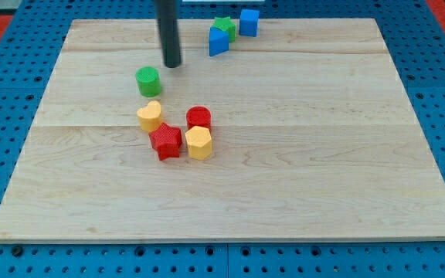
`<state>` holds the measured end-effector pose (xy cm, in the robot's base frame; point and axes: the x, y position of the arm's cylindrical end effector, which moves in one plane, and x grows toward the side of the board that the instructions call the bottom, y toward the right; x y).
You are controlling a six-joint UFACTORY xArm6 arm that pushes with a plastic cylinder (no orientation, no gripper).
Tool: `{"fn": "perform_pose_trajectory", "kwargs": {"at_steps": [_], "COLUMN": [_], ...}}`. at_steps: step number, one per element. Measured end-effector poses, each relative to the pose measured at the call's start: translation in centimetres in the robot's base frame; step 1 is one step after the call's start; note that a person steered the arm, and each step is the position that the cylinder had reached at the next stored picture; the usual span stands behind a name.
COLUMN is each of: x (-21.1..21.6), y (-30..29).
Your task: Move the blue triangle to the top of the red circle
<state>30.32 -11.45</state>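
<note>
My tip, a bare rod with no fingers to open or close, rests at 9 o'clock of the blue triangle, not yet placed to start nudging it toward the red circle at 6 o'clock.

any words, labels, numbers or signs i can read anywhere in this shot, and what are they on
None: no readable text in the camera view.
Wooden board: bare grain, no print.
Blue triangle, red circle and the other blocks: plain coloured faces, no marks.
My tip, left of the blue triangle: plain dark rod, no label.
Blue pegboard: holes only.
</note>
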Motion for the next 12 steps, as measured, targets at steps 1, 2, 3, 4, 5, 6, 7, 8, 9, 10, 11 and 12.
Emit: {"fn": "perform_pose_trajectory", "kwargs": {"at_steps": [1,2,3,4,5,6,7,8,9,10,11,12], "x": [1.7,4.4,5.4,3.3,1.6,-3.9,-10.7,-11.2,-11.1,-11.1,-11.1,-10.6], "y": [-3.2,-1.0,3.3,2.6,11.2,20.2,23.8,23.0,17.5,11.6,11.6,12.2]}}
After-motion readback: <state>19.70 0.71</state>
